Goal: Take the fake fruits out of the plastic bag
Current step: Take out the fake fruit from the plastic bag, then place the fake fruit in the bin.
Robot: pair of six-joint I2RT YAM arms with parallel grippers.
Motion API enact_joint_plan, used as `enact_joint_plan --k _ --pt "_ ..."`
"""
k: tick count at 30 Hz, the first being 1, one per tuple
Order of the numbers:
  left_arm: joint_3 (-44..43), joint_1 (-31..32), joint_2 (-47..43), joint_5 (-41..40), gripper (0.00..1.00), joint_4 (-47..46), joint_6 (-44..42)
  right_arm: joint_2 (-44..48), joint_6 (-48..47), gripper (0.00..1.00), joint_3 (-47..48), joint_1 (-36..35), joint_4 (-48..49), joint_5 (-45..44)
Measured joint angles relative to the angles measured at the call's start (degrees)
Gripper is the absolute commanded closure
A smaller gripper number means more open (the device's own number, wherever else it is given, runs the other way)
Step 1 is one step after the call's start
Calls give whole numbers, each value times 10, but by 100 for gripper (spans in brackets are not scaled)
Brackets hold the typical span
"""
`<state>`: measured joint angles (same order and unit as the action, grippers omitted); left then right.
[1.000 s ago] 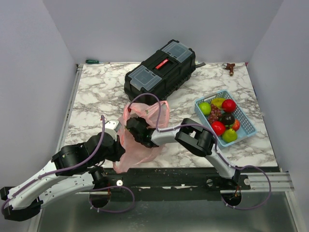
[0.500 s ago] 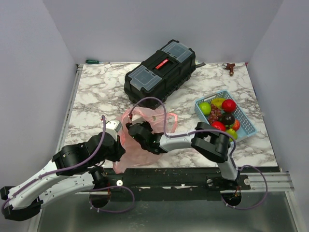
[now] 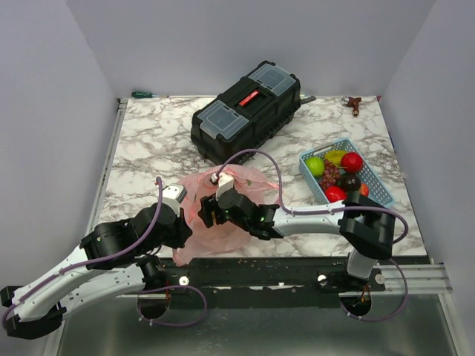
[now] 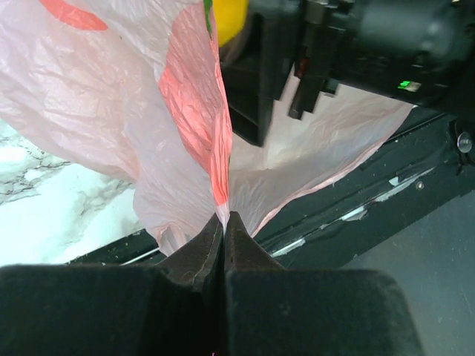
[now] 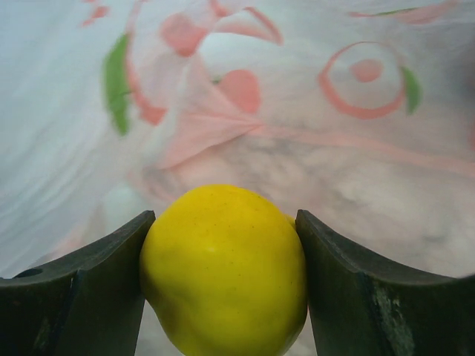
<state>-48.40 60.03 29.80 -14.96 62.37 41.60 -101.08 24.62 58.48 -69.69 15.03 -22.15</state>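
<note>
Between jaws of right gripper [image 5: 224,219]: 1 yellow fruit [image 5: 223,274], gripped.

A white-and-grey marbled table [image 3: 148,141] sits in a three-sided booth of plain, pale lavender-grey panels: back wall [image 3: 245,37], left wall [image 3: 44,119], right wall [image 3: 441,111]. A thin metal strip [image 3: 111,159] edges the table's left side and a black rail [image 3: 252,268] its near edge. Below lies a dull grey floor [image 3: 267,334]. The light is soft and even.

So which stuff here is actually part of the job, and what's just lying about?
Job: bag, pinched by left gripper; yellow fruit in right gripper; fruits in basket.
Lying about: toolbox, screwdriver, small brown item.
</note>
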Motion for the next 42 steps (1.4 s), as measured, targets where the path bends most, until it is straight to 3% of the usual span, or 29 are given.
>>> enact_joint_plan --k 11,21,33,42 --pt "0 0 -2 -8 100 6 11 61 40 93 -27 0 30 207" --pt "0 0 -22 -19 100 8 20 121 54 99 -36 0 15 256" --pt "0 0 -3 -24 100 8 23 256 21 99 70 0 -45 190" --pt "0 0 -1 -25 100 10 26 369 -33 99 41 0 -123 -51"
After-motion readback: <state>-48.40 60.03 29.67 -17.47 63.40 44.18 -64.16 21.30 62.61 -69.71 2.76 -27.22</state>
